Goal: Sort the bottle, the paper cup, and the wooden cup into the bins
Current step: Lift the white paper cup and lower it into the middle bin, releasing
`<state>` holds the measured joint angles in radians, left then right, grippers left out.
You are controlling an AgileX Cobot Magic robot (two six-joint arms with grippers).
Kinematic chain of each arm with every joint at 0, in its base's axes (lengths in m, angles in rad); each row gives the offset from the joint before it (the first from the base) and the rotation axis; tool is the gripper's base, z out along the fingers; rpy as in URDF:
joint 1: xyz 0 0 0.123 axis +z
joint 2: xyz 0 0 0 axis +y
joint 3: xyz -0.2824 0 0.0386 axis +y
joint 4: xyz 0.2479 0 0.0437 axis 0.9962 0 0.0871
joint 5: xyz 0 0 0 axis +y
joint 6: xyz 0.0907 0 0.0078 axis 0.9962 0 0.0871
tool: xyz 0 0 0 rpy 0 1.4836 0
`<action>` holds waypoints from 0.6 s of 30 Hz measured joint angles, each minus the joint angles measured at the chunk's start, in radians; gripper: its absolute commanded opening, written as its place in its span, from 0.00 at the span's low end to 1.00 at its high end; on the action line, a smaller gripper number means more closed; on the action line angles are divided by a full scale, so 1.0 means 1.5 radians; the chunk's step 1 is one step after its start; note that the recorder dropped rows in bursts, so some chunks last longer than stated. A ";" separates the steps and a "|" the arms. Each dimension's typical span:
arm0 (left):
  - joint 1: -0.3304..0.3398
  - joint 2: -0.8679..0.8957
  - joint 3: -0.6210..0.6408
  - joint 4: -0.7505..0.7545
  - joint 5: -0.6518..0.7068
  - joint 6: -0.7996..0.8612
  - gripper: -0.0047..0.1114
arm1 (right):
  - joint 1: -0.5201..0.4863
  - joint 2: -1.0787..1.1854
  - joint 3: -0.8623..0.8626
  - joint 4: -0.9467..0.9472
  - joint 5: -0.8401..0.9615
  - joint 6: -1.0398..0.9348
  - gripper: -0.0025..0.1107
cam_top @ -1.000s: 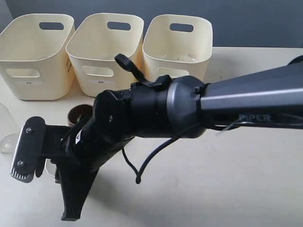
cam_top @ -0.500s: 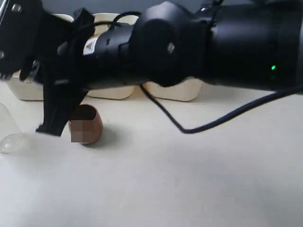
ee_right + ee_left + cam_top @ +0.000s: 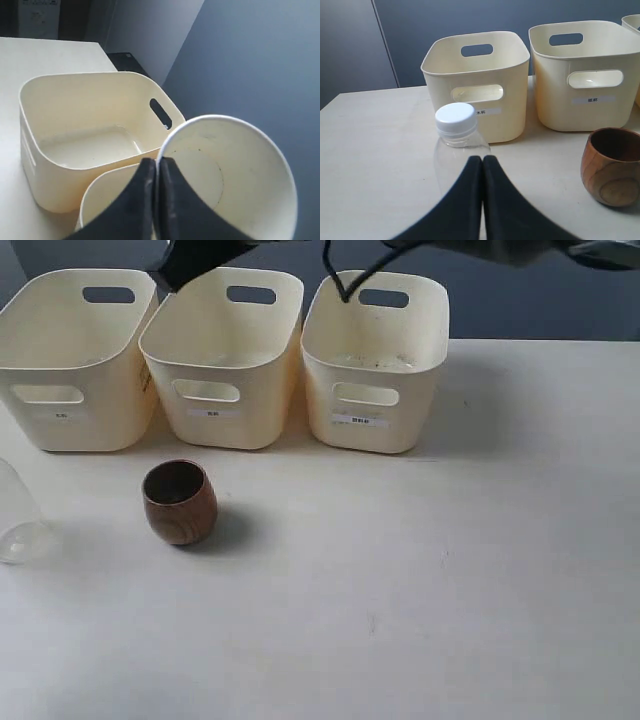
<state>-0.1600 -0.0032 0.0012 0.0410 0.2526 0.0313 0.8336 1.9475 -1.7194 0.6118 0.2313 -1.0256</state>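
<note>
My right gripper is shut on the rim of the white paper cup and holds it in the air above the cream bins. The exterior view shows only part of that arm, along the top edge; the cup is out of frame there. The brown wooden cup stands on the table in front of the bins. At the far left edge sits the clear bottle. My left gripper is shut and empty, its tips well short of the bottle with its white cap.
Three bins stand in a row at the back: left, middle, right. In the left wrist view the wooden cup stands off to one side of the bottle, in front of the bins.
My right arm, which filled the exterior view, has risen up and back over the bins with the paper cup. The wooden cup now shows in full.
</note>
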 measured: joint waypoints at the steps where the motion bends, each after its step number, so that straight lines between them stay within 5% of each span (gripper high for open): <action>1: 0.000 0.000 0.000 0.000 0.000 0.000 0.04 | -0.006 0.026 -0.032 0.000 0.016 0.010 0.02; 9: 0.000 0.000 0.000 0.000 0.000 0.000 0.04 | -0.060 0.277 -0.320 -0.095 0.165 0.260 0.02; 18: 0.000 0.000 0.000 0.000 0.000 0.000 0.04 | -0.064 0.343 -0.367 -0.140 0.277 0.305 0.02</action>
<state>-0.1600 -0.0032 0.0012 0.0410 0.2526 0.0313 0.7380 2.4622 -2.2695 0.4016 0.6473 -0.5683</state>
